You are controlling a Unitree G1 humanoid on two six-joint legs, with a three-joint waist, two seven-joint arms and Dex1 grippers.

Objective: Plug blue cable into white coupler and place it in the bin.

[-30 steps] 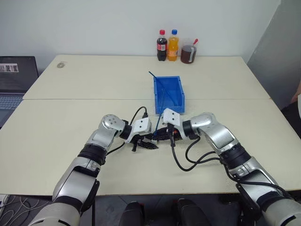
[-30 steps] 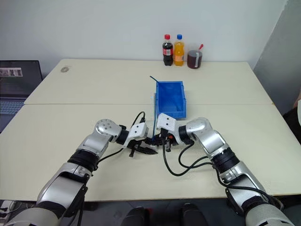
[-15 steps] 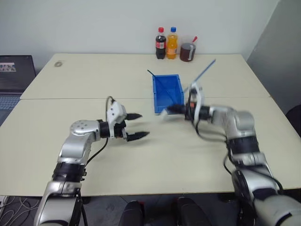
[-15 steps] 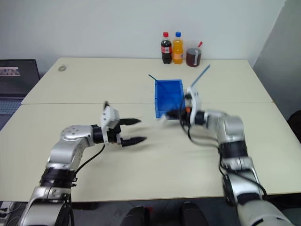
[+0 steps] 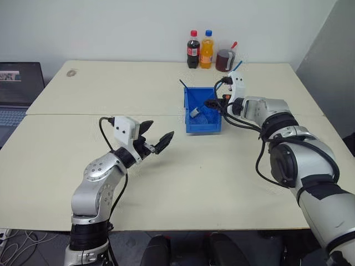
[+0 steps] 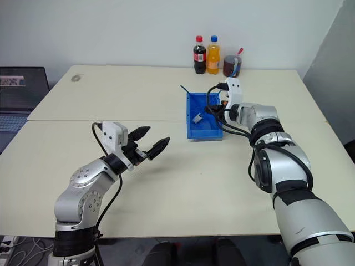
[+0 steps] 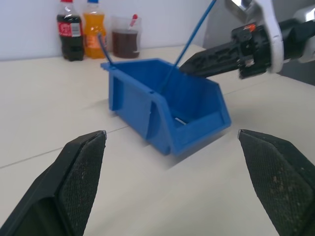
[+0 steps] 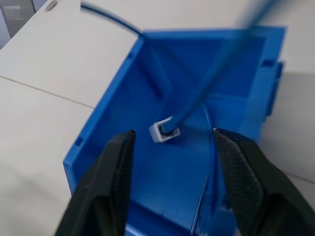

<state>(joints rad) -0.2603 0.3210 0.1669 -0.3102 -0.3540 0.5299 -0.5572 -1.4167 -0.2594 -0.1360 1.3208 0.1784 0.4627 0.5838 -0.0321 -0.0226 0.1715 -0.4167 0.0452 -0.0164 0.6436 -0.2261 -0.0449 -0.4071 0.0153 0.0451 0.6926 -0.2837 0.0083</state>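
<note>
Blue plastic storage bin stands open-topped on the cream table, directly beneath and in front of the right gripper, whose two black fingers are spread apart and hold nothing. Between and just beyond those fingertips, inside the bin, the white coupler sits with the blue cable plugged into it; the cable rises from the coupler at a slant, up and out over the bin's rim. In the head views the coupler shows as a small pale block in the bin, just off the tip of the right gripper, which reaches over the bin's right wall. A darker thin cable also lies in the bin, its end poking over the far left corner. The left gripper hangs above the table well short of the bin, jaws wide open and empty; from its wrist view the bin lies straight ahead between its fingers. Beyond the bin, at the table's far edge, stand a cola bottle, an orange soda bottle and a cup of dark drink. A laptop sits off the left gripper's outer side.
</note>
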